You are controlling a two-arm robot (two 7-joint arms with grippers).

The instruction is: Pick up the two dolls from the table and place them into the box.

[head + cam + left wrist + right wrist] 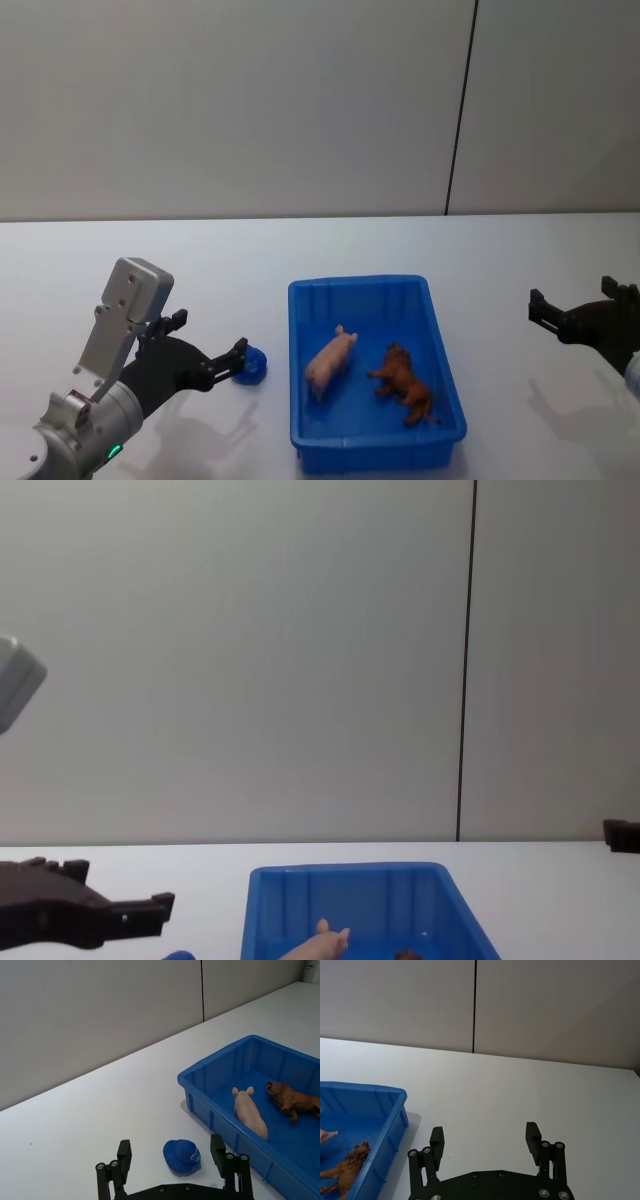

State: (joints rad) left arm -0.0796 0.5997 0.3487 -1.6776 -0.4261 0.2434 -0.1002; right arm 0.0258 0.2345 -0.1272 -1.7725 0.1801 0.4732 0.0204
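White table [250, 250] | box [360, 283] centred near front edge, pink doll [330, 362] and brown doll [404, 381] lying inside | left gripper [210, 333] wide open, empty, just left of box, nearer | right gripper [571, 298] wide open, empty, farther right

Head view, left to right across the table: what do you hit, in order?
Left end effector, open → small blue rounded plastic toy → pale pink pig doll → reddish-brown lion doll → right end effector, open. Both dolls lie inside the bright blue rectangular plastic bin.
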